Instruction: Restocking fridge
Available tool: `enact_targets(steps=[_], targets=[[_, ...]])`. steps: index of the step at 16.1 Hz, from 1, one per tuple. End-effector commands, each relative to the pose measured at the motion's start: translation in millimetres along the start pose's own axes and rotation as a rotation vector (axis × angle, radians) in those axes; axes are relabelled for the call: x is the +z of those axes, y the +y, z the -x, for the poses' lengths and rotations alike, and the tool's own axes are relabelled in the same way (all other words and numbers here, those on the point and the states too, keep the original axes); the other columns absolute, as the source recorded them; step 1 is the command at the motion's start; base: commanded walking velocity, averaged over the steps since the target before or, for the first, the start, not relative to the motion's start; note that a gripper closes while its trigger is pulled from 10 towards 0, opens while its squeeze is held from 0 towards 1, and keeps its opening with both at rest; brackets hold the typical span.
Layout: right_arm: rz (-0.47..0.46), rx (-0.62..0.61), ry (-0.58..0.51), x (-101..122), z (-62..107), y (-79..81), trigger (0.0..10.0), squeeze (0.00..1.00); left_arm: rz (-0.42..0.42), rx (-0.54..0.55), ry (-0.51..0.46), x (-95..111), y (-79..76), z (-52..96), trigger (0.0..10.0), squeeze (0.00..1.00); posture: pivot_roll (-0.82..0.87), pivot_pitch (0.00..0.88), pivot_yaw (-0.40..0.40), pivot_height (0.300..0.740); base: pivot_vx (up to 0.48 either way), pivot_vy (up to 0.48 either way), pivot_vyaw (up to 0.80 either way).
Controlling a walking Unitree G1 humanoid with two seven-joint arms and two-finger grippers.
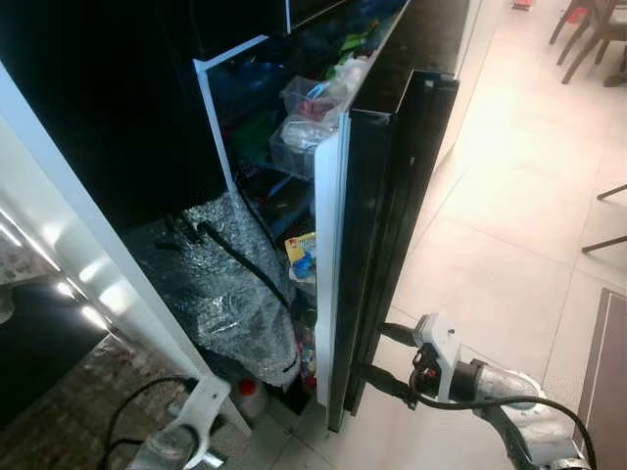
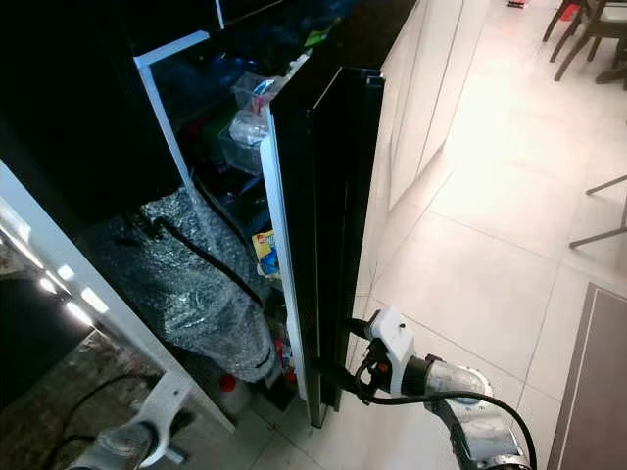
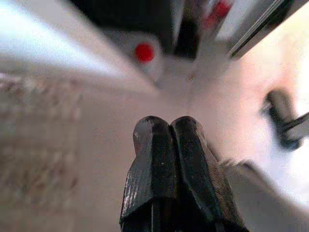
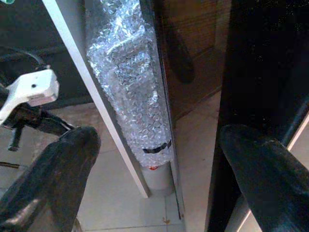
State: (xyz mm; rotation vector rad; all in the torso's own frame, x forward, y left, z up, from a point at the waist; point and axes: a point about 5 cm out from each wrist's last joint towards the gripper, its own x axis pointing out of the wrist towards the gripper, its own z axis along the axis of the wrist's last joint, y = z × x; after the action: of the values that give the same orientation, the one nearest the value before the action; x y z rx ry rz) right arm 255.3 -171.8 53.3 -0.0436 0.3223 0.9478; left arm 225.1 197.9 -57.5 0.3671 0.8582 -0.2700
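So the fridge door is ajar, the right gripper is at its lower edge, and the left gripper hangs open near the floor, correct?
Not quite: the left gripper is shut, its fingers pressed together in the left wrist view. The fridge door is ajar and the right gripper is at its lower edge.

Dim fridge interior, bright floor, blurred wrist view.

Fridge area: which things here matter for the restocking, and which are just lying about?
For the job:
- fridge door, open, right gripper at its lower edge
- door shelf items
- bubble-wrapped bundle
- left gripper, shut, moving

Lying about:
- chair legs
- tiled floor
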Motion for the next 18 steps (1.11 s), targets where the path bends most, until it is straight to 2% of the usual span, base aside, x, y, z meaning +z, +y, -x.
enact_targets(steps=[1,2,3,5,8,10,12,13,16,18], targets=[[0.014,-0.016,-0.006,2,-2.1,-1.9,10.0,0.00,0.015,0.054,0.083,-21,4.4,4.2,10.0,0.00,-0.03,0.051,0.064,0.740,0.000,0.000,0.00],[0.027,-0.039,-0.022,7,-3.7,-5.7,10.0,0.00,0.022,0.101,0.121,-33,6.3,7.6,10.0,0.00,-0.03,0.051,0.064,0.740,0.000,0.000,0.00],[0.048,-0.046,-0.030,11,-5.2,-7.5,10.0,0.00,0.025,0.104,0.129,-38,4.4,8.6,10.0,0.00,-0.03,0.051,0.063,0.740,0.000,0.000,0.00],[0.071,0.025,-0.062,25,-15.5,-4.6,10.0,0.00,0.030,0.120,0.134,-43,-0.4,9.5,10.0,0.00,-0.03,0.050,0.057,0.740,0.000,0.000,0.00],[0.110,0.076,-0.084,40,-29.5,-4.0,10.0,0.00,0.032,0.117,0.135,-41,-7.1,7.9,10.0,0.00,-0.03,0.042,0.052,0.740,0.000,0.000,0.00],[0.157,0.096,-0.126,62,-43.4,-6.9,10.0,0.00,0.036,0.122,0.122,-38,-9.6,6.4,10.0,0.00,-0.03,0.038,0.051,0.740,0.000,0.000,0.00],[0.169,0.094,-0.139,68,-46.9,-7.9,10.0,0.00,0.037,0.125,0.117,-36,-9.7,6.1,10.0,0.00,-0.03,0.038,0.051,0.740,0.000,0.000,0.00],[0.190,0.094,-0.207,93,-59.9,-11.1,10.0,0.00,0.037,0.127,0.105,-32,-11.3,4.7,10.0,0.00,-0.04,0.032,0.046,0.740,0.000,0.000,0.00],[0.203,0.105,-0.265,117,-73.1,-9.1,10.0,0.00,0.039,0.126,0.099,-30,-13.3,4.0,10.0,0.00,-0.05,0.029,0.045,0.740,0.000,0.000,0.00],[0.219,0.117,-0.260,126,-84.0,-7.1,10.0,0.00,0.039,0.126,0.101,-30,-15.0,3.7,10.0,0.00,-0.05,0.026,0.045,0.740,0.000,0.000,0.00]])
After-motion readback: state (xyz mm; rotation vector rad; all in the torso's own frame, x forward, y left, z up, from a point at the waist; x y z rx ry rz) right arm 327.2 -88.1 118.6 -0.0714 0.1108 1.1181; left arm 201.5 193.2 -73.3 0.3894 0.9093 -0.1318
